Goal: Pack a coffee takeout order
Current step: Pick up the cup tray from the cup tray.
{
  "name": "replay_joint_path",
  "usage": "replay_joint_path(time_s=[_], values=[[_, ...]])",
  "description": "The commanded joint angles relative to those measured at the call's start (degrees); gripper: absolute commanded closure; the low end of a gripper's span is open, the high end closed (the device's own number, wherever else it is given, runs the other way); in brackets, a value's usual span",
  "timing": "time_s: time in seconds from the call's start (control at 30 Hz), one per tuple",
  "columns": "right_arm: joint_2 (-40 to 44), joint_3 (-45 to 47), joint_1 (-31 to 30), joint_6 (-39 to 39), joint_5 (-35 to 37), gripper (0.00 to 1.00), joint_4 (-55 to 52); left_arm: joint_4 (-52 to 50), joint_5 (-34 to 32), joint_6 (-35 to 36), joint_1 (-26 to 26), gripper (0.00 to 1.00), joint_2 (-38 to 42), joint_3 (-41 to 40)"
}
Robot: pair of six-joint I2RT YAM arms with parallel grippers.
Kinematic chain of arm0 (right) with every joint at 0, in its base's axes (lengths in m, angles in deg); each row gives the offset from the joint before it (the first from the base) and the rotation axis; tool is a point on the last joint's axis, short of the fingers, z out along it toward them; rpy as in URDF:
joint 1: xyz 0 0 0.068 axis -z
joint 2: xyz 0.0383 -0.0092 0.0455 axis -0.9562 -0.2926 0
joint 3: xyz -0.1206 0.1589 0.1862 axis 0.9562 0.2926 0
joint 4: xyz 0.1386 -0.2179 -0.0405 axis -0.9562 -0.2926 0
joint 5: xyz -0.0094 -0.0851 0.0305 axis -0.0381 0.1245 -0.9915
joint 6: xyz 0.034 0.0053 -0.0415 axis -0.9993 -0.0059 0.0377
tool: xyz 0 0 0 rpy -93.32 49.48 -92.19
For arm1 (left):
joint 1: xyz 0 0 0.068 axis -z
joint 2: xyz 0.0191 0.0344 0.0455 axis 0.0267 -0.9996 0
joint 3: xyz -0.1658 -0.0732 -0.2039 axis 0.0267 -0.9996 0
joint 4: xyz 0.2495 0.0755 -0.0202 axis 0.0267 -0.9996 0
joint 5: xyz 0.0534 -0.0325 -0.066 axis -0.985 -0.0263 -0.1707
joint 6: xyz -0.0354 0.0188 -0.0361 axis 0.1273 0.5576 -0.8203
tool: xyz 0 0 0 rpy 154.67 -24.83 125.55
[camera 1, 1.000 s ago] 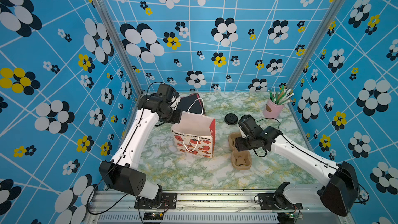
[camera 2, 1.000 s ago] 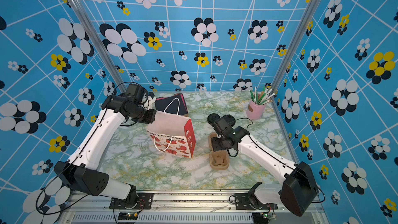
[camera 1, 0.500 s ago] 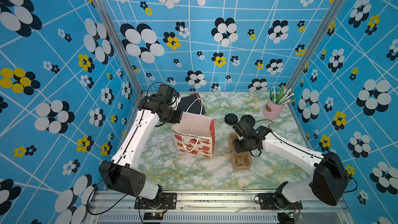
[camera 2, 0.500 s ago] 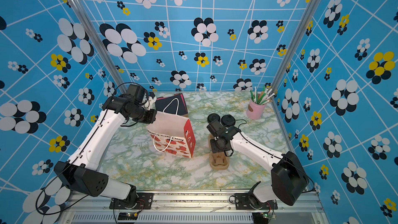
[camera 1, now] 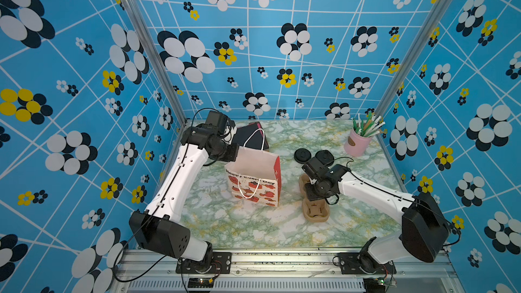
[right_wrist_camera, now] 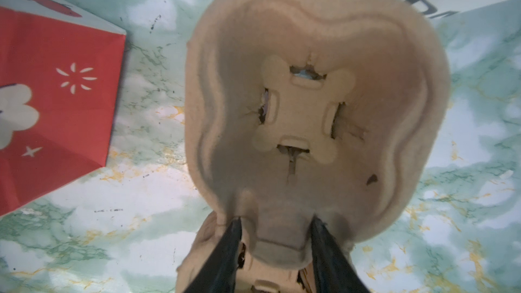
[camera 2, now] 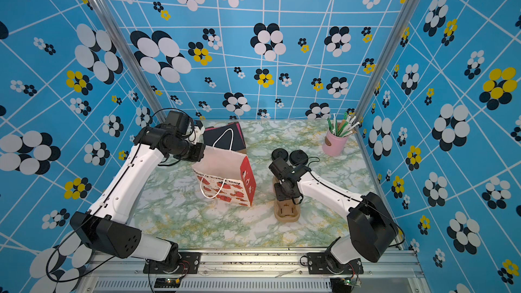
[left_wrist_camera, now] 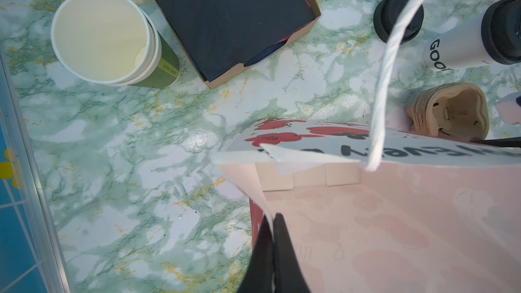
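Observation:
The white paper cup [left_wrist_camera: 462, 52] with dark lettering stands upright, a black lid [left_wrist_camera: 501, 31] on it. Another black lid [left_wrist_camera: 399, 18] lies beside it. Black napkins [left_wrist_camera: 225, 15] fill an open box. The strawberry paper bag [camera 1: 253, 181] stands open in mid-table, and my left gripper [left_wrist_camera: 273, 218] is shut on its rim. My right gripper [right_wrist_camera: 277, 221] points down over the brown pulp cup carrier [right_wrist_camera: 310, 108]. Its fingertips [right_wrist_camera: 236, 224] are open on both sides of the narrow ridge between the carrier's two wells.
A stack of green cups [left_wrist_camera: 112, 38] stands near the left wall beside the napkin box [camera 1: 251, 136]. A pink holder with straws [camera 1: 357, 143] sits at the back right corner. Both black lids [camera 1: 302, 155] lie just behind the carrier [camera 1: 315, 211].
My right arm has swung its elbow inward, and its jaws have narrowed around the carrier's middle ridge. The left arm and the bag have not moved.

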Motion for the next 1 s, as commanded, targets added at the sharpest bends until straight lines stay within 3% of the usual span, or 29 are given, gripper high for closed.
replay_joint_path(time_s=[0.0, 0.43, 0.97], values=[[-1.07, 0.86, -0.35, -0.91, 0.68, 0.60, 0.53, -0.78, 0.77, 0.41, -0.67, 1.00, 0.90, -1.36], [-0.22, 0.50, -0.33, -1.16, 1.92, 0.75, -0.17, -0.37, 0.65, 0.50, -0.71, 1.00, 1.22, -1.90], [7.01, -4.28, -0.34, 0.46, 4.75, 0.76, -4.80, 0.55, 1.69, 0.41, -0.71, 1.00, 1.21, -2.36]])
